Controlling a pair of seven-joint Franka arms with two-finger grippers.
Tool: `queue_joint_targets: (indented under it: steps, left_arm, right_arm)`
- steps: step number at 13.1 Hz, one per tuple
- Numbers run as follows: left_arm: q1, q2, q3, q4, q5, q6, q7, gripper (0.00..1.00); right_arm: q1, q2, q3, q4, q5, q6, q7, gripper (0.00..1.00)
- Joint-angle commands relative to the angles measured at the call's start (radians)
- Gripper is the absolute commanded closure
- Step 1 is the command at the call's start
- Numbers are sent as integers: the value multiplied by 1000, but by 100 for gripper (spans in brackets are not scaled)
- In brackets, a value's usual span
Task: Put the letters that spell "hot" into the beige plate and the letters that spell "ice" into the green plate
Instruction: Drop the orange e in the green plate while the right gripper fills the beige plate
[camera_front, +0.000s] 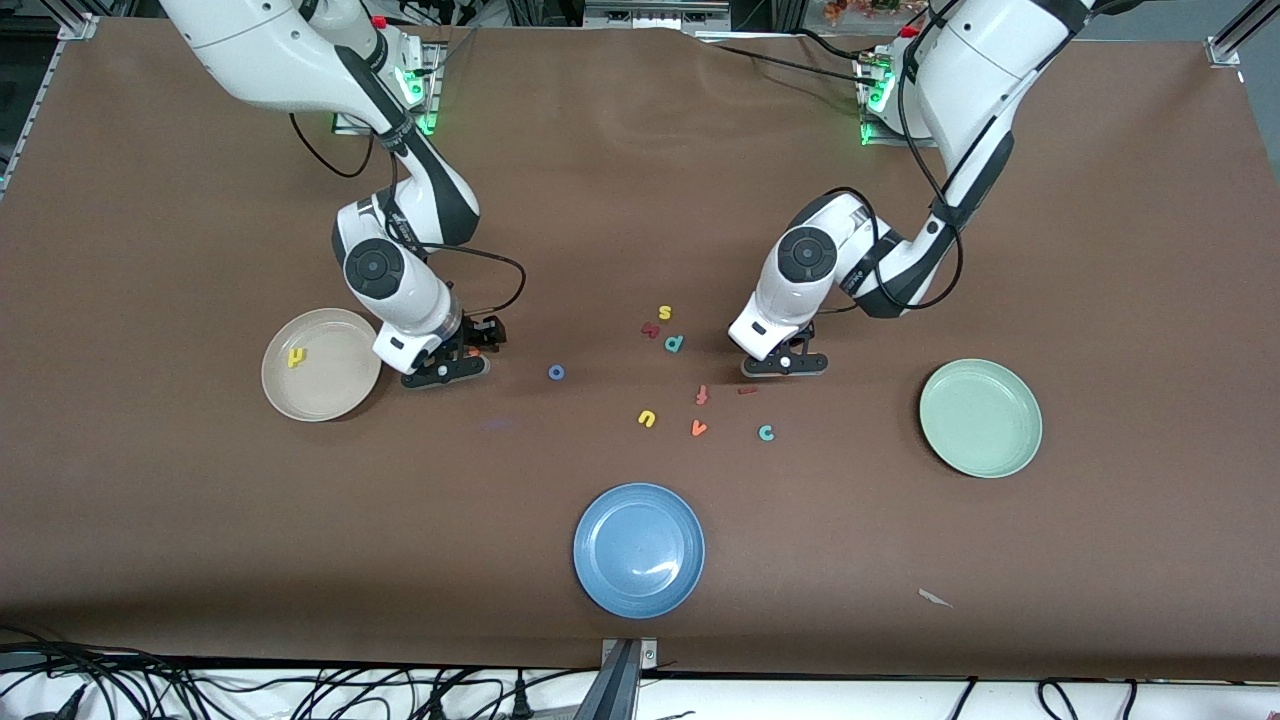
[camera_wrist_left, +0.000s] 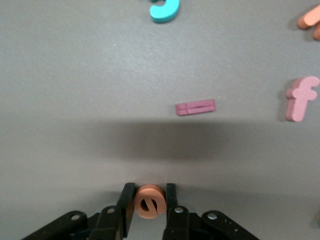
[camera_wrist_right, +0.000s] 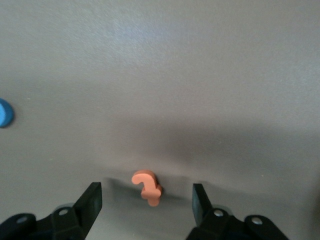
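Note:
My left gripper (camera_front: 785, 364) (camera_wrist_left: 150, 190) is shut on the orange "e" (camera_wrist_left: 150, 201), low at the table. The dark red "i" (camera_front: 747, 391) (camera_wrist_left: 195, 107) and the teal "c" (camera_front: 766, 432) (camera_wrist_left: 164, 10) lie just nearer the front camera. Beside the beige plate (camera_front: 330, 395), my right gripper (camera_front: 447, 367) (camera_wrist_right: 146, 189) stands open around the orange "t" (camera_wrist_right: 148, 188), with a gap on each side. A yellow "h" (camera_front: 296, 356) lies in the beige plate. The blue "o" (camera_front: 557, 372) (camera_wrist_right: 4, 112) rests on the table. Nothing lies in the green plate (camera_front: 980, 417).
Loose letters lie mid-table: a yellow "s" (camera_front: 665, 313), a dark red letter (camera_front: 650, 329), a teal "p" (camera_front: 674, 343), an "f" (camera_front: 702, 394) (camera_wrist_left: 300, 97), a yellow "u" (camera_front: 647, 418) and an orange "v" (camera_front: 698, 428). A blue plate (camera_front: 638, 549) sits near the front edge.

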Motion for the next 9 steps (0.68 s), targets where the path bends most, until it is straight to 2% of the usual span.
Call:
queue_joint_targets:
  steps: [1, 2, 4, 9]
  left_arm:
    - [21, -19, 1, 50, 39, -98, 24, 80]
    - [32, -30, 1, 71, 37, -138, 55, 80]
    - [70, -48, -2, 91, 24, -177, 137, 80]
    - [202, -93, -2, 96, 25, -191, 389, 81]
  right_arm:
    - [5, 2, -3, -15, -21, 37, 19, 27]
    - [5, 7, -3, -18, -21, 43, 19, 33]
    - [4, 7, -3, -23, -21, 45, 19, 50]
    - [4, 7, -4, -24, -21, 43, 20, 71]
